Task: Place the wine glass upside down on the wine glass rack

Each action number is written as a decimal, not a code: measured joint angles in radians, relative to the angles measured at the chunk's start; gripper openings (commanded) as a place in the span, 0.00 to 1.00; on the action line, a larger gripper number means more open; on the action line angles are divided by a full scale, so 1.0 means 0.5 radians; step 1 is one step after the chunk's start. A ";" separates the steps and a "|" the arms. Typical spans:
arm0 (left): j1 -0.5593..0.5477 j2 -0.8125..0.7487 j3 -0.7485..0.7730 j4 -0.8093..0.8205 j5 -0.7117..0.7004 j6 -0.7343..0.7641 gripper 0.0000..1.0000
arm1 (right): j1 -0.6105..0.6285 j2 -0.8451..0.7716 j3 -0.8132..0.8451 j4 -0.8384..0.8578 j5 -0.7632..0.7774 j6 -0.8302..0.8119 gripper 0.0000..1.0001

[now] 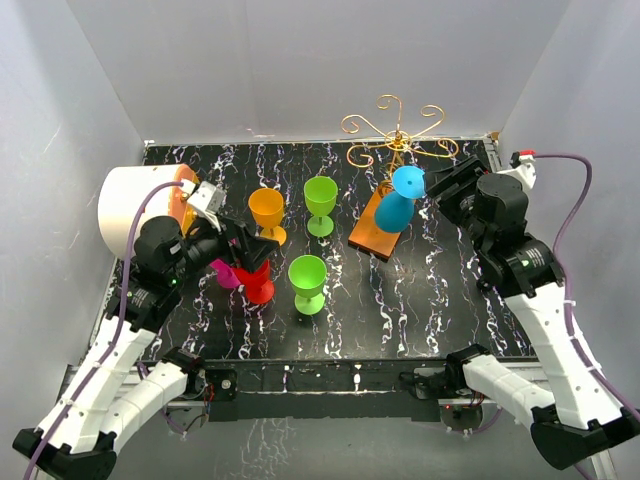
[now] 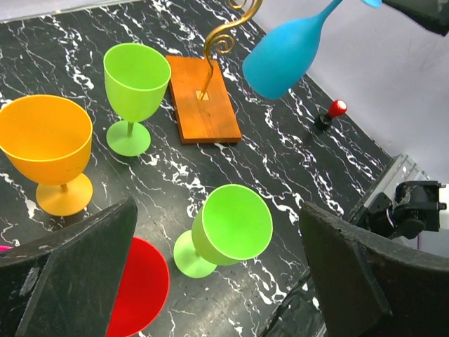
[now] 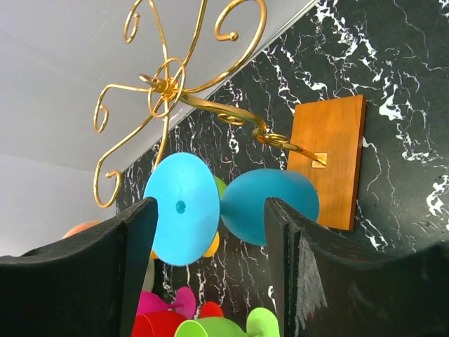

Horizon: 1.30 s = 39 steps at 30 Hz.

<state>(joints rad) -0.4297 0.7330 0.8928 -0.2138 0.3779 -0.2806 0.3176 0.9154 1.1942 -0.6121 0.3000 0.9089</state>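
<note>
– While the right gripper [image 3: 210, 202] is hovering by the rack [image 1: 398, 135], where is the blue glass [image 1: 398, 203] sitting?
– It is hanging in the air upside down, foot up, bowl down, tilting a little. It is over the base [image 1: 372, 238], just beside the post [image 3: 242, 121], under the scroll arms. Whether an arm is carrying it, I cannot tell.
– Is the gripper clamping it?
– Its fingers [image 3: 133, 267] are standing well apart, with the foot and part of the bowl showing in the gap beyond the tips. Touching or not, I cannot tell.
– And the left gripper [image 1: 248, 248]?
– It is hovering over the table's [image 1: 440, 300] left side, jaws gaping wide, near the red glass [image 1: 257, 287].
– Other glasses?
– An orange glass [image 1: 267, 210], a far green glass [image 1: 320, 203] and a near green glass [image 1: 307, 280] are standing upright between the two arms.
</note>
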 measured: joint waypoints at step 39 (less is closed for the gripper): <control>-1.006 0.925 0.439 -0.565 -0.512 -0.417 0.64 | 0.000 -0.656 -0.221 -0.510 0.309 -0.234 0.64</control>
<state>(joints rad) -0.9325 1.1954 1.1126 -0.4965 0.1219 -0.4889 0.3176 0.5873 1.0836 -0.8669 0.4545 0.7918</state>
